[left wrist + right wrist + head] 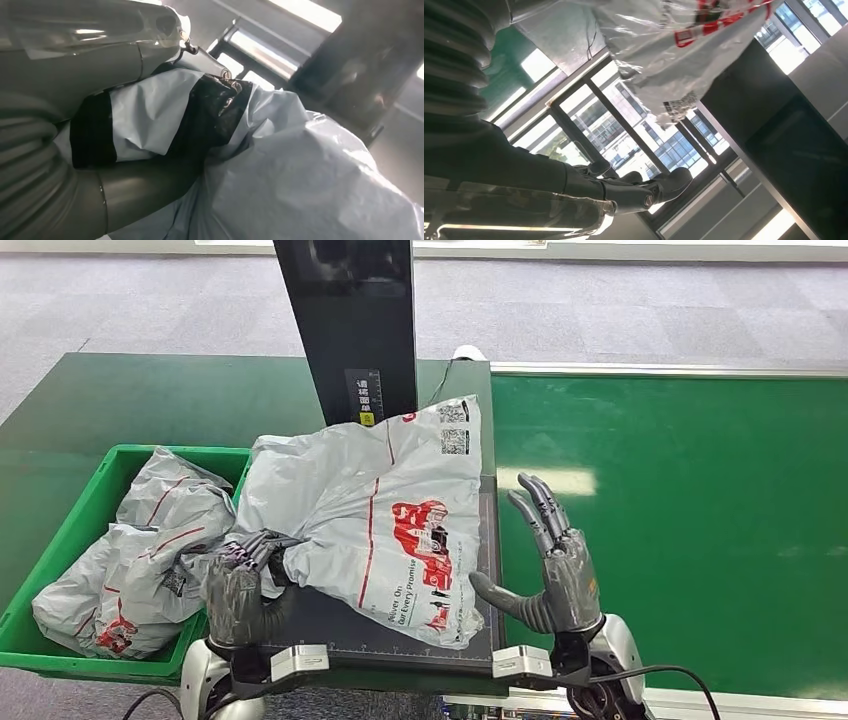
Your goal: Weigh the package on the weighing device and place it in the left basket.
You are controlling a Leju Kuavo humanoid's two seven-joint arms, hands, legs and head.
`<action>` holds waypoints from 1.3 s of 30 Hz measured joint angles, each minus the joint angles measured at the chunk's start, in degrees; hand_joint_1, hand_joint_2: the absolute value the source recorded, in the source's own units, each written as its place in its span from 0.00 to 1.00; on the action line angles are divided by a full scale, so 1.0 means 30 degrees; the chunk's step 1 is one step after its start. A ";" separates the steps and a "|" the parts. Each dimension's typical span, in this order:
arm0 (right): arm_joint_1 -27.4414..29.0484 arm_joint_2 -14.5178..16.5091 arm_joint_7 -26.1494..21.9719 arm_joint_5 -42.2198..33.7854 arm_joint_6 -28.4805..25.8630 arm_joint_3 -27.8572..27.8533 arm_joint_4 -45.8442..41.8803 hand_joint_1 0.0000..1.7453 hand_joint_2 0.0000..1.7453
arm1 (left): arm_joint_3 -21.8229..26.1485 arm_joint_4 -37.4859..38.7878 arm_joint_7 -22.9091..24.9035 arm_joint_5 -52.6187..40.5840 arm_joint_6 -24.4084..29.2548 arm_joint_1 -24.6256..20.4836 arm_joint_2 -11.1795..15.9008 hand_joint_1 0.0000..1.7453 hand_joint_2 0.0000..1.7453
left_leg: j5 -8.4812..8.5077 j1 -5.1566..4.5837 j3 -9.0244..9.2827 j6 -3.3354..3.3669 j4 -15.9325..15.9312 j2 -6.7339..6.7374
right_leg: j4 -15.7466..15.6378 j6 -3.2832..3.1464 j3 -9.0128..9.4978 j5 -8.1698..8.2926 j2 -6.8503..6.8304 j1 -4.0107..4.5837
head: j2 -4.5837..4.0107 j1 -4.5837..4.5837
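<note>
A grey plastic mailer package (370, 510) with red print is held up above the dark weighing platform (330, 625), its left part hanging over the green basket (60, 540). My left hand (240, 585) grips the package's near left edge; in the left wrist view the grey film (145, 125) is bunched between the thumb and fingers (125, 190). My right hand (550, 565) stands open just right of the platform, thumb toward the package, not touching it. In the right wrist view the package (664, 55) hangs beyond the spread fingers (644, 192).
Several other grey mailer packages (150, 550) fill the basket at the left. A black upright scanner column (350, 330) rises behind the platform. A green conveyor surface (680, 510) stretches to the right, with a silver rail (680, 368) at its far edge.
</note>
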 joint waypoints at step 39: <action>0.2405 -0.0064 -0.0053 0.1022 -0.0425 -0.0741 -0.1754 0.00 1.00 | 1.4209 -0.4633 0.9346 -0.5646 -0.0704 0.2580 -0.2162 1.00 1.00 | -0.0006 0.0017 -0.0042 -0.0004 -0.0006 0.0021 | 0.0000 -0.0008 -0.0051 -0.0010 0.0013 0.0023 | 0.0000 0.0004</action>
